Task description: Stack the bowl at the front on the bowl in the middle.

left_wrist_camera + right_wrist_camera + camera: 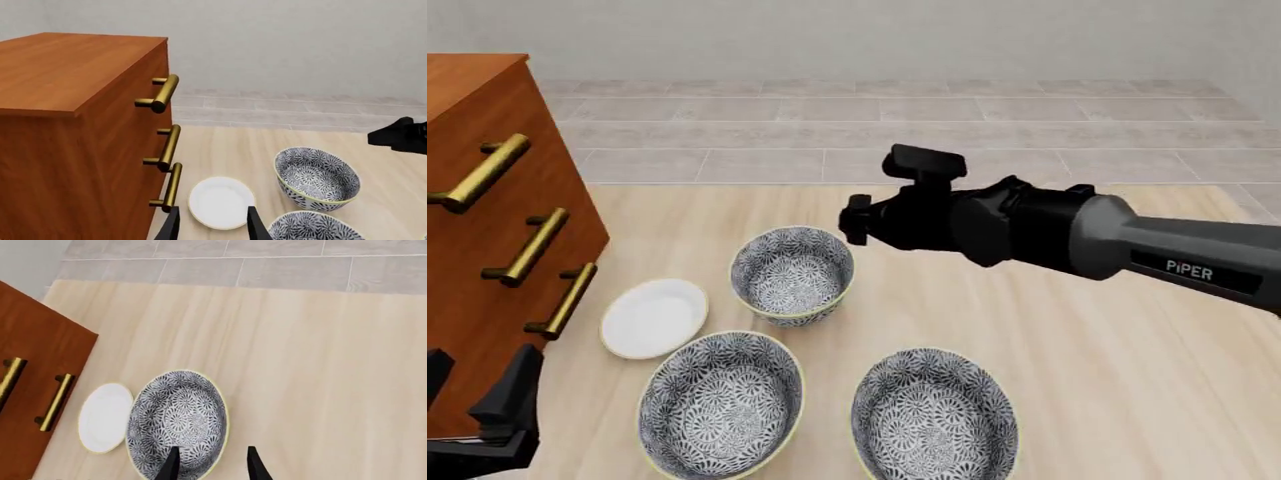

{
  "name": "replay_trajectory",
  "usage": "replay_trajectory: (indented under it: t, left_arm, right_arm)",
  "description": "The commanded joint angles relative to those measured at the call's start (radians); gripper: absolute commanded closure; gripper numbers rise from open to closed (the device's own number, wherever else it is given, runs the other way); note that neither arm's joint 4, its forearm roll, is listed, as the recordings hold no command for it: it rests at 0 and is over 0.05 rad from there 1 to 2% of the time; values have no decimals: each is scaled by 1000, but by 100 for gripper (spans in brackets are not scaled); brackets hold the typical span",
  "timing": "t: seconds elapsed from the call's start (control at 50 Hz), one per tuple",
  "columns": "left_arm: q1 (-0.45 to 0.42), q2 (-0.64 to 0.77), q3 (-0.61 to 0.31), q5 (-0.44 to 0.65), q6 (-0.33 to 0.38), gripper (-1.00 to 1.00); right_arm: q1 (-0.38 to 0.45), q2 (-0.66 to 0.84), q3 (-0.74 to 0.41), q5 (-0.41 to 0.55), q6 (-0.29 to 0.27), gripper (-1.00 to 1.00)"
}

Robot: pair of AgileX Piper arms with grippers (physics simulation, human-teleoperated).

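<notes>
light wood table [1121, 380] is carrying three patterned bowls, a white plate [654, 317] and a brown drawer cabinet [487, 240] at the left. bowl at the front [934, 415] is sitting upright at the near edge; beside it to the left, the bowl in the middle [721, 405]. third bowl [791, 275] is sitting farther back. right gripper [212, 462] is hovering over that far bowl, fingers apart, holding nothing. left gripper [212, 225] is hanging near the cabinet, spread, also holding nothing.
</notes>
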Motion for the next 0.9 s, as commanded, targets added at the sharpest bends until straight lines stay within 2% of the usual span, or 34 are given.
replay_trajectory:
  t: [0.02,0.62,0.78,0.9]
  left_arm:
    - [2,1,0,-1,0,-100]
    - [2,1,0,-1,0,-100]
    - [6,38,0,-29,1,-100]
    - [5,52,0,-41,2,-100]
  right_arm:
    - [19,-1,5,-16,36,-100]
    - [19,-1,5,-16,36,-100]
    - [11,106,-45,-14,64,-100]
    - [3,148,-60,-11,63,-100]
